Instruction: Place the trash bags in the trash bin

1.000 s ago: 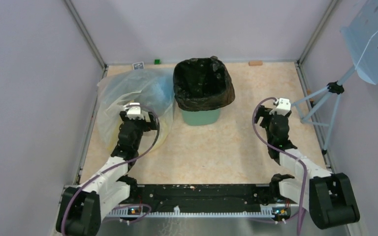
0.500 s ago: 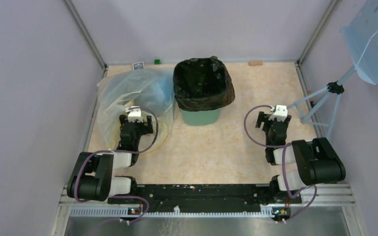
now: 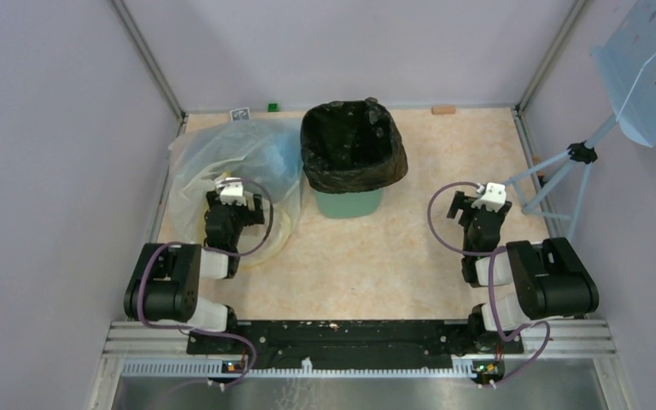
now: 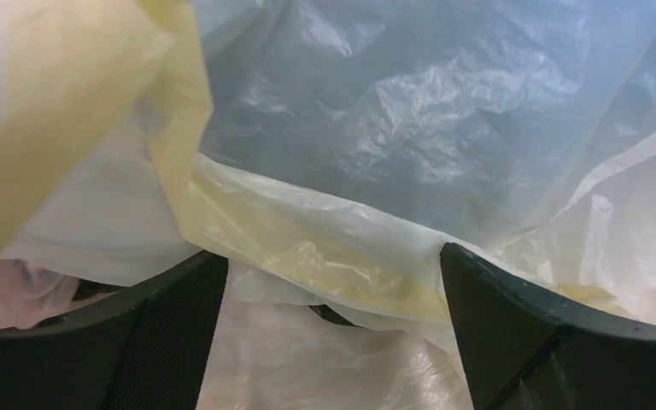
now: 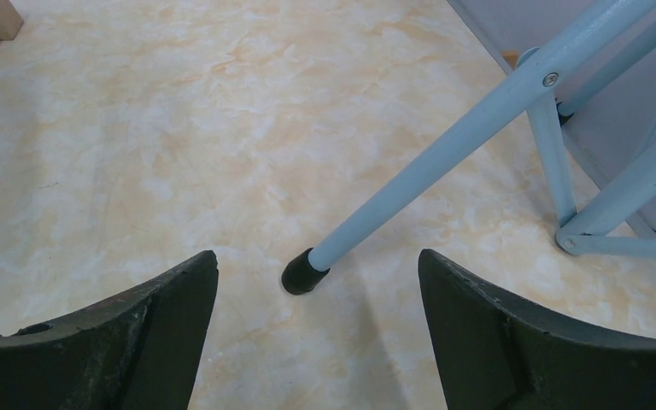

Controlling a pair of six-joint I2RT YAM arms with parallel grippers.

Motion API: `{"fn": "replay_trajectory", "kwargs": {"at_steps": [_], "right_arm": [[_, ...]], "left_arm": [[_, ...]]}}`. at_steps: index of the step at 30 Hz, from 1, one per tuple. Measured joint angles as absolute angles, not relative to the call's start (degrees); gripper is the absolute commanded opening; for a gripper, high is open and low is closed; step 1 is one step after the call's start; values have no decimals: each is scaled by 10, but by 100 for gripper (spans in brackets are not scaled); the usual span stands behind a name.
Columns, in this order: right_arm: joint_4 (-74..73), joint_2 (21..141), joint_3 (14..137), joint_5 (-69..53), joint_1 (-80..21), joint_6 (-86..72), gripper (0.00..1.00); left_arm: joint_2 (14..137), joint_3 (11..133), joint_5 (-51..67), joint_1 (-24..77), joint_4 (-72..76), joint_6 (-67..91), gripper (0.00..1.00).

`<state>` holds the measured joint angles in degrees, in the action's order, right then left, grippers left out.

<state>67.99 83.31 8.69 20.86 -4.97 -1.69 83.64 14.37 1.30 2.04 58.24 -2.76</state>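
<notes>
Trash bag over trash bin rim

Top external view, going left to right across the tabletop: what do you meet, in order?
clear plastic bag → mint-green trash bin, with the black trash bag lining it → right gripper → blue tripod stand
</notes>
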Motion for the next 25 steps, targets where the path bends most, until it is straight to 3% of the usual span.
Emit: {"fn": "replay_trajectory", "kwargs": {"at_steps": [5,25], "right_arm": [[681,833,87,210,-50,-17,87],[681,833,87,210,-50,-17,89]], "left_arm": [[902,148,44,16,608,-33,99],[901,157,62,16,611,-36,99]]}}
